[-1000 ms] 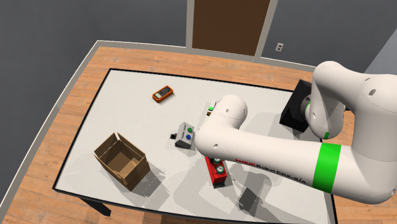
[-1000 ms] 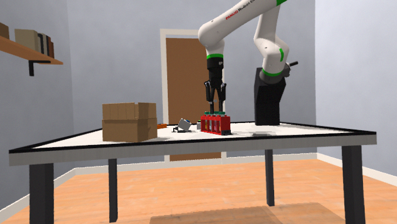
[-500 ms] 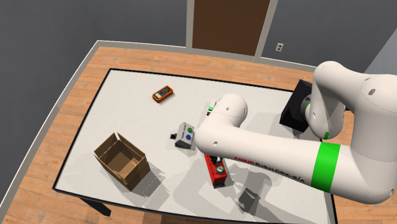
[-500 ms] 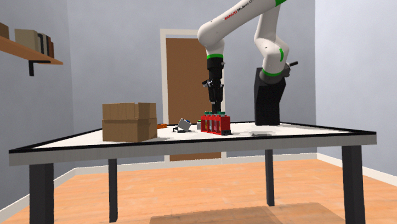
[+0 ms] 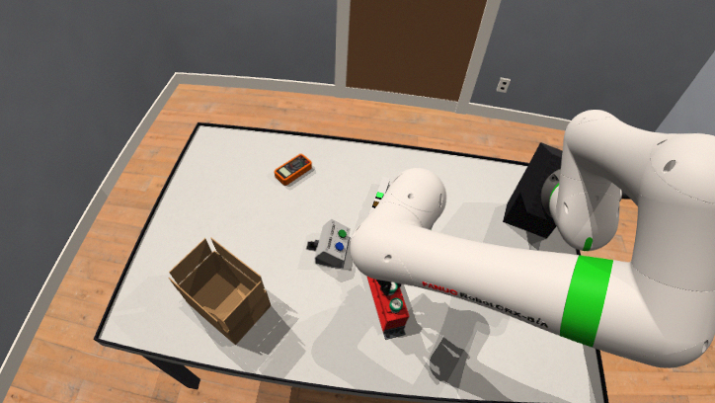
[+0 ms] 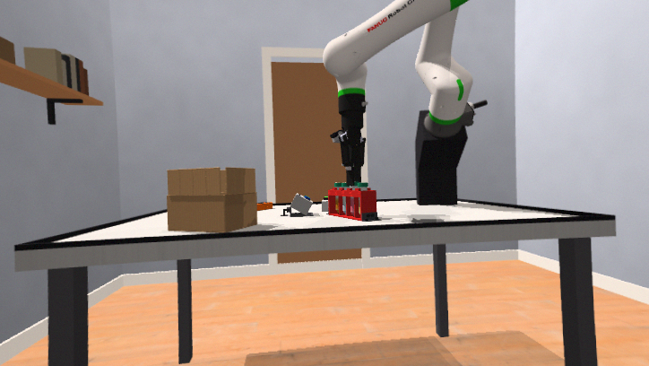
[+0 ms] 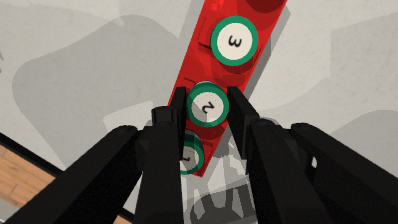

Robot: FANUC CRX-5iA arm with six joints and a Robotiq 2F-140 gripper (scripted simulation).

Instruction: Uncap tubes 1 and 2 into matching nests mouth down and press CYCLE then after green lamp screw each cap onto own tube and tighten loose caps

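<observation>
The red decapping station (image 5: 389, 305) stands on the white table, and it also shows in the exterior view (image 6: 352, 203). In the wrist view, green-rimmed caps sit on tube 1 (image 7: 190, 155), tube 2 (image 7: 207, 105) and tube 3 (image 7: 234, 42). My gripper (image 7: 206, 102) (image 6: 353, 179) points straight down over the station. Its two fingers press on either side of the cap of tube 2. One finger partly hides cap 1. The cap tray is mostly hidden behind my arm, and a green light (image 5: 379, 195) shows on it.
The grey key housing (image 5: 334, 243) with the green key (image 5: 343, 233) and blue key (image 5: 340, 245) stands left of the station. An open cardboard box (image 5: 219, 288) is at front left. An orange multimeter (image 5: 292, 169) lies further back. The arm's black pedestal (image 5: 530, 195) is at right.
</observation>
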